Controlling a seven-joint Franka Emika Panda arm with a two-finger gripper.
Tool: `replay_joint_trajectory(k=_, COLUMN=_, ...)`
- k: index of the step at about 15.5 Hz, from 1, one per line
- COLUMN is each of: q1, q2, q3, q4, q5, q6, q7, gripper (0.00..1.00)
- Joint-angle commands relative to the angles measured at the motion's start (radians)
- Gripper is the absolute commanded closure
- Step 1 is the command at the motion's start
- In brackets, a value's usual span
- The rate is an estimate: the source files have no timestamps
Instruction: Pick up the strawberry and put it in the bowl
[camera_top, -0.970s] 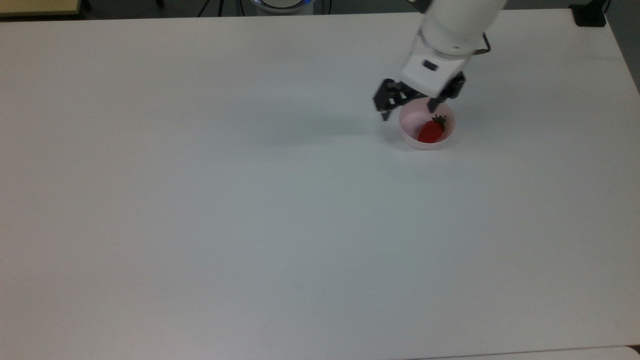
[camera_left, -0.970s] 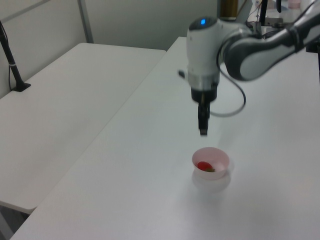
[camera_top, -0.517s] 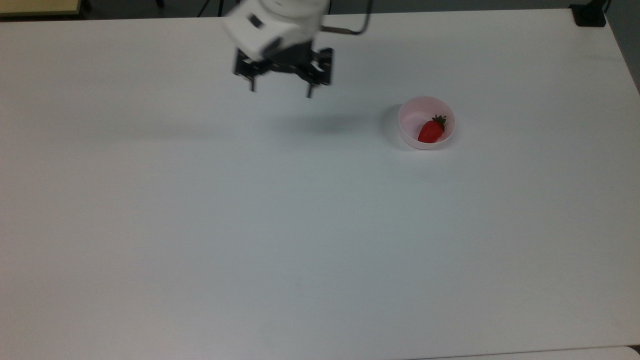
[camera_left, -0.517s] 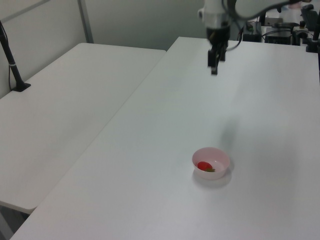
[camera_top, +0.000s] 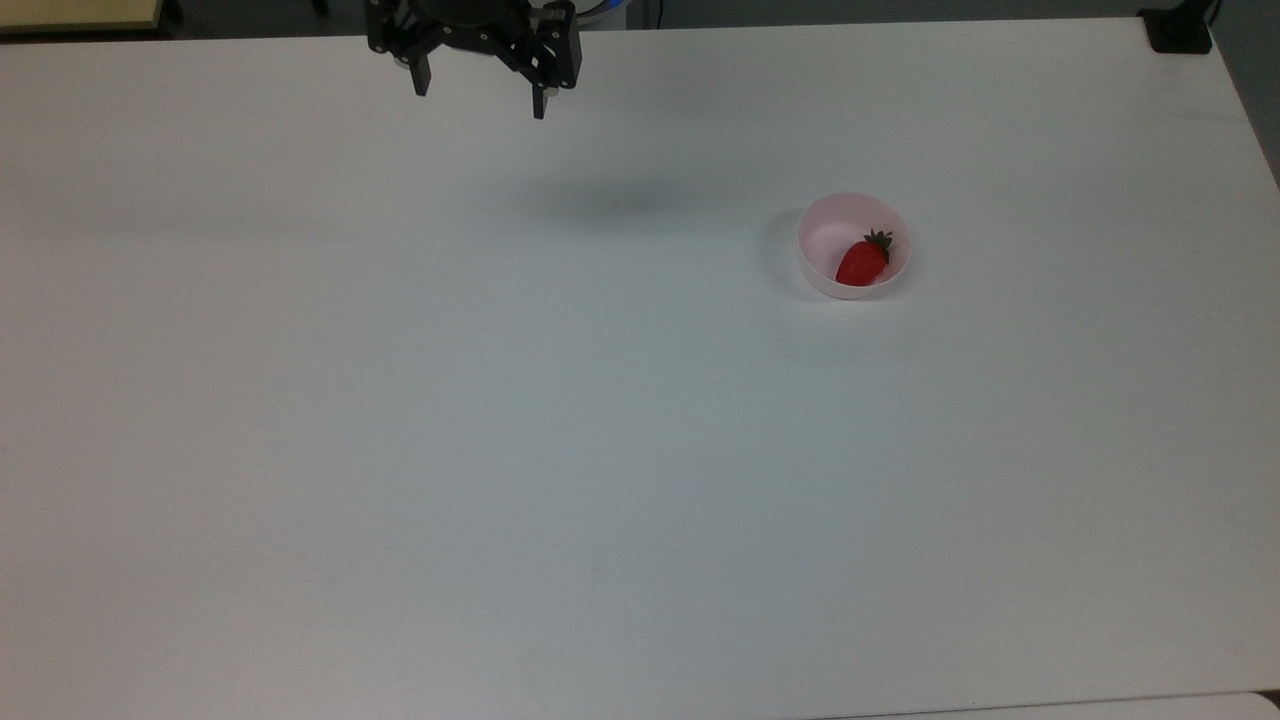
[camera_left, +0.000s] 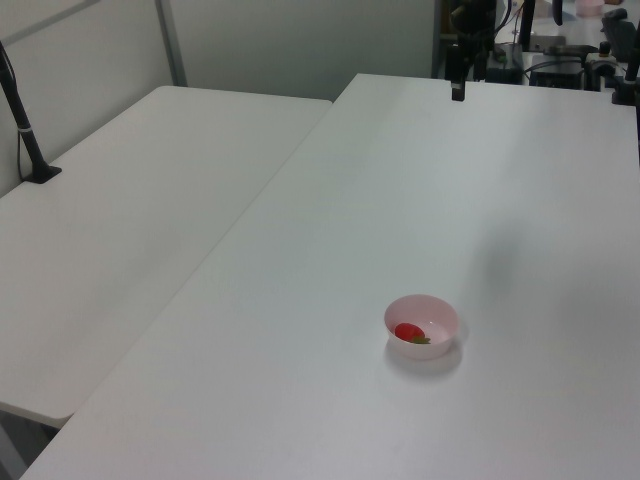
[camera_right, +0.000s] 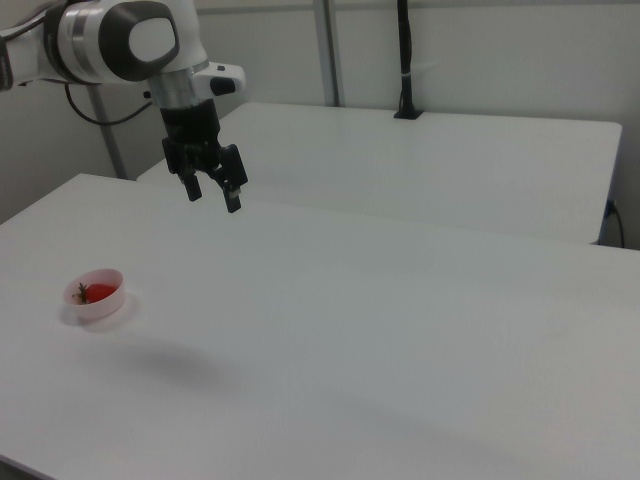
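1. Red strawberry (camera_top: 862, 263) with a dark green leafy cap lies inside the bowl (camera_top: 826, 225), resting on the flat bottom toward the top view's right side of it, cap end pointing to the top view's upper right.
2. Pale pink and round, the bowl has low walls and sits on the white table (camera_top: 600, 450), in the top view's upper right part of the tabletop. In the left view the bowl (camera_left: 441, 318) is in the lower middle with the strawberry (camera_left: 407, 331) a small red spot inside; in the right view the bowl (camera_right: 110, 296) is at the far left edge of the table, the strawberry (camera_right: 94, 293) inside it.
3. Black two-finger gripper (camera_top: 481, 95) hangs in the air at the top view's upper edge, well apart from the bowl and to the top view's left of it. Its fingers are spread wide with nothing between them.
4. In the right view the gripper (camera_right: 213, 195) points down, raised above the table, beneath a white and grey arm (camera_right: 125, 38) that enters from the right view's upper left.
5. A soft grey shadow (camera_top: 610, 200) falls on the table between gripper and bowl.
6. A second white table (camera_left: 130, 220) stands beside the first, on the left view's left.
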Motion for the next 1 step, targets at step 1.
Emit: replay_joint_trajectory(k=1, q1=-0.003, q2=-0.023, q3=-0.005, q4=-0.028, q5=0.020, q6=-0.008, q7=-0.009, gripper=0.00)
